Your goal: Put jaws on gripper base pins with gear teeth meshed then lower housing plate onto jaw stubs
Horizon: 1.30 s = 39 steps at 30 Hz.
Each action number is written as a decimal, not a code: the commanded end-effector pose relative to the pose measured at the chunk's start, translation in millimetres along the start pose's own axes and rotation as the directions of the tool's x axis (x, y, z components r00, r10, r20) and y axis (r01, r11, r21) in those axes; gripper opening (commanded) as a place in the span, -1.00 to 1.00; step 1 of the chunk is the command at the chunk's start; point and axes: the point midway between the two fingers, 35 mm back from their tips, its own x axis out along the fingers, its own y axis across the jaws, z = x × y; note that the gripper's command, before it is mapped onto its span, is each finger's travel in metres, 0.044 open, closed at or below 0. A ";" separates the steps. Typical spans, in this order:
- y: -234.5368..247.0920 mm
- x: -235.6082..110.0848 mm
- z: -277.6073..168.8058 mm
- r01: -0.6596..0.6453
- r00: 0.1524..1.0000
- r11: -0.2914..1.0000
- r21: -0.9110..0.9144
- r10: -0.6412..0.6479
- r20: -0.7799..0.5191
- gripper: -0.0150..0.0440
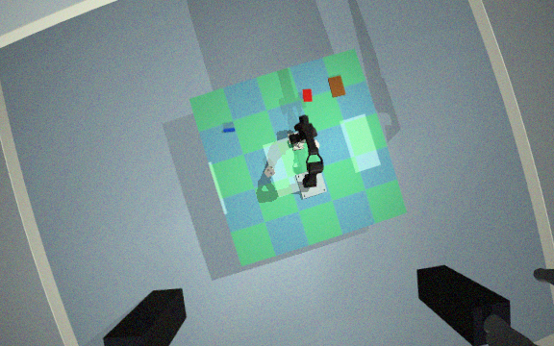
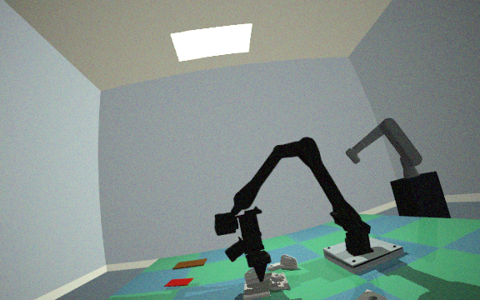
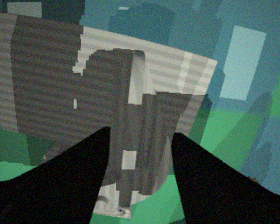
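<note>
My gripper [image 1: 298, 146] [image 2: 262, 280] [image 3: 141, 136] points down and is shut on a grey, ridged part, apparently a jaw [image 3: 122, 115]. The held part stands upright between the fingertips, in front of or over a wide striped grey block [image 3: 46, 75] [image 2: 257, 292], apparently the gripper base. Whether they touch or any teeth mesh cannot be told. A second grey part with a raised wall [image 2: 288, 262] lies just behind, toward the arm's base. A small pale piece with a hole [image 1: 269, 171] [image 2: 371, 297] lies apart. I cannot tell which piece is the housing plate.
The arm's mounting plate [image 1: 314, 191] [image 2: 336, 257] sits on the green and blue checkered table. A red tile [image 1: 307, 95] [image 2: 179, 282] and a brown tile [image 1: 337, 86] [image 2: 190, 263] lie beyond the gripper. A blue block [image 1: 229, 130] lies on the far left.
</note>
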 end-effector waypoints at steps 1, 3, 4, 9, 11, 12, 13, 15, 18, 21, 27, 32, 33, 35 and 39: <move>-0.4 0.1 0.3 0.003 1.000 1.000 0.002 -0.003 0.002 -0.04; -0.4 0.1 0.3 0.003 1.000 1.000 0.002 -0.003 0.002 -0.04; -0.4 0.1 0.3 0.003 1.000 1.000 0.002 -0.003 0.002 -0.04; -0.4 0.1 0.3 0.003 1.000 1.000 0.002 -0.003 0.002 -0.04; -0.4 -0.6 0.3 0.003 1.000 1.000 0.002 -0.003 0.002 -0.04; -0.4 -1.5 0.3 0.003 1.000 1.000 0.002 -0.003 0.002 -0.04; -0.4 -2.6 0.3 0.003 1.000 1.000 0.002 -0.003 0.002 -0.04; -0.4 -4.8 0.3 0.003 1.000 1.000 0.002 -0.003 0.002 -0.04; -0.4 -6.4 0.2 0.003 1.000 1.000 0.002 -0.003 0.002 -0.04; -0.5 -5.9 0.3 0.003 1.000 1.000 0.002 -0.003 0.002 -0.04; -0.9 -4.2 0.7 0.003 1.000 1.000 0.002 -0.003 0.002 -0.04; -0.9 -2.8 0.7 0.003 1.000 1.000 0.002 -0.003 0.002 -0.04; -0.9 -2.2 0.7 0.003 1.000 1.000 0.002 -0.003 0.002 -0.04; -0.9 -2.1 0.7 0.003 1.000 1.000 0.002 -0.003 0.002 -0.04; -0.9 -2.1 0.7 0.003 1.000 1.000 0.002 -0.003 0.002 -0.04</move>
